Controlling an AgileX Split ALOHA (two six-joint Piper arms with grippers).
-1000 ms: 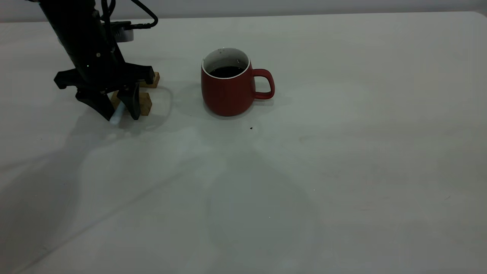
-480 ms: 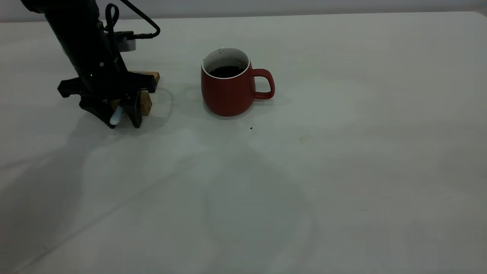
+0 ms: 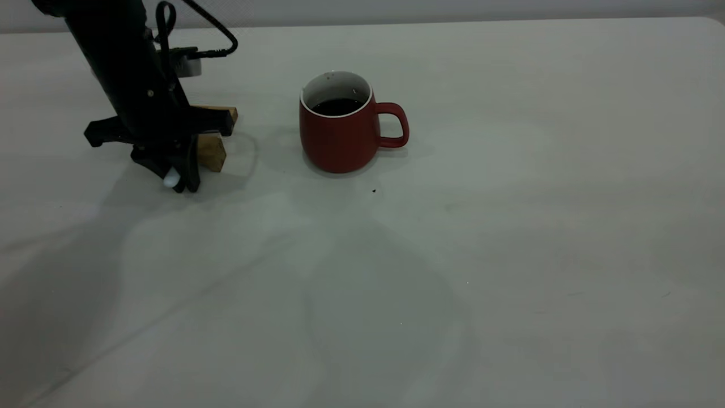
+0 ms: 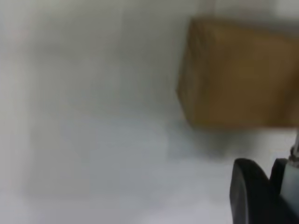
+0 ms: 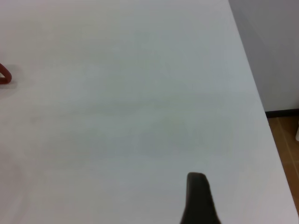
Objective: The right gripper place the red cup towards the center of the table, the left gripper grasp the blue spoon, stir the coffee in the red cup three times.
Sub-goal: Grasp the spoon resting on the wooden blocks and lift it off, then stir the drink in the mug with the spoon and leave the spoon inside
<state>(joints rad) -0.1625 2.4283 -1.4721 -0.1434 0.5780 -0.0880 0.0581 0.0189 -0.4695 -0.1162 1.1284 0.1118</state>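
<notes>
An off-white table [image 3: 510, 255] is filling the exterior view. Near its middle a red cup [image 3: 338, 136] is standing upright, holding dark coffee [image 3: 337, 106]. Well to its left, the left gripper [image 3: 177, 180] is pointing down at the tabletop, its fingers pinching the pale end of the blue spoon [image 3: 171, 179] — right beside two small wooden blocks [image 3: 210, 151]. The right gripper [image 5: 198, 198] is showing one fingertip only — its state cannot be told.

Off-white matte tabletop [image 3: 510, 255] fills nearly the whole exterior frame w/ soft grey shadows lower left & centre, a pale grey wall [image 3: 453, 10] strip along the top edge, and in the right wrist view's lower right a grey wall above dark skirting & wood-tone floor [image 5: 288, 154].
</notes>
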